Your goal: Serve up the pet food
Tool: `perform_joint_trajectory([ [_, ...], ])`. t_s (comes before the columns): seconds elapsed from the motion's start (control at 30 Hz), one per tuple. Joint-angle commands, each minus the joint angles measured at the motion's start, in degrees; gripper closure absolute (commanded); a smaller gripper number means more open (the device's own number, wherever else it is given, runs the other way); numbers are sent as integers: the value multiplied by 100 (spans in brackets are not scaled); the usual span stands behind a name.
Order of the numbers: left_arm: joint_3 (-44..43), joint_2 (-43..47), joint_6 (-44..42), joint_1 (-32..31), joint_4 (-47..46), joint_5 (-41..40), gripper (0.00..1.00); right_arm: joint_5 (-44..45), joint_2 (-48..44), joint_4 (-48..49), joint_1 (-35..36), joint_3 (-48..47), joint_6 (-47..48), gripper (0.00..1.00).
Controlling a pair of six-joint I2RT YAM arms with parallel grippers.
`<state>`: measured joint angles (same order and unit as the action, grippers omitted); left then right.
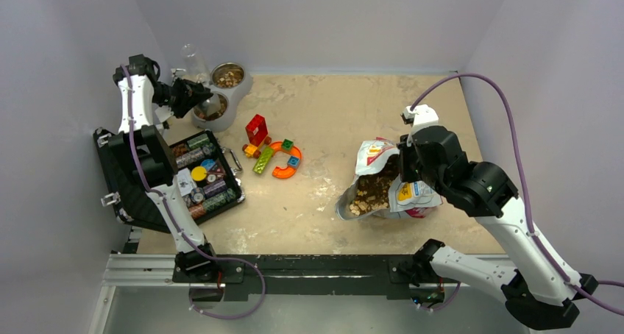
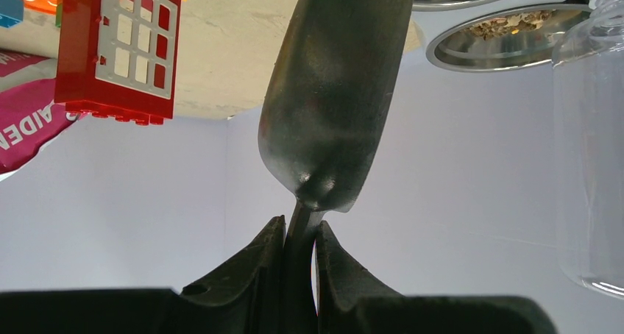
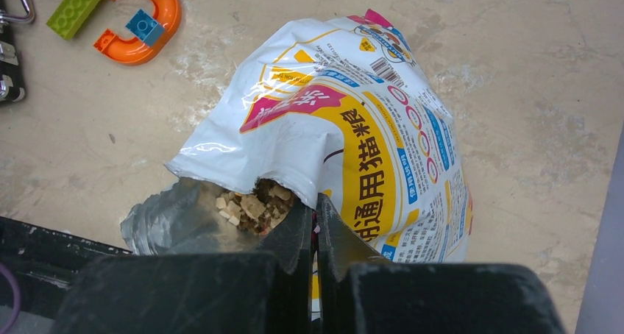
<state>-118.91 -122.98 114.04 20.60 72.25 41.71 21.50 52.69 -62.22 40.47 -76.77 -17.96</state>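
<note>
- left gripper (image 2: 300, 238) is pinched tight on the skinny handle of the scoop (image 2: 331, 91), right by the bowls (image 2: 500, 51). my worry: the handle twists in that grip and the load lands on the table (image 1: 331, 98). can't tell if it's loaded, i only see the underside.
- clear bottle (image 2: 589, 128) sits just beside the scoop, easy to clip.
- right gripper (image 3: 315, 216) is clamped on the bag (image 3: 353, 128) rim. if it slips, the mouth flops and spills.
- pet food (image 3: 254, 204) is heaped in the bag mouth just left of the right gripper, well apart from the left one. some's in the bowls too.
</note>
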Motion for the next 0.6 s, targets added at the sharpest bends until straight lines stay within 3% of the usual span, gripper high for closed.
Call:
perform_joint_trajectory([
  [0.0, -376, 318, 337, 14, 251, 338, 100, 151, -38, 518, -53, -31, 53, 100],
  [0.37, -174, 286, 287, 14, 240, 360, 100, 137, -35, 536, -48, -20, 32, 100],
  [0.57, -805, 301, 399, 7, 291, 134, 100, 153, -39, 521, -48, -28, 39, 100],
])
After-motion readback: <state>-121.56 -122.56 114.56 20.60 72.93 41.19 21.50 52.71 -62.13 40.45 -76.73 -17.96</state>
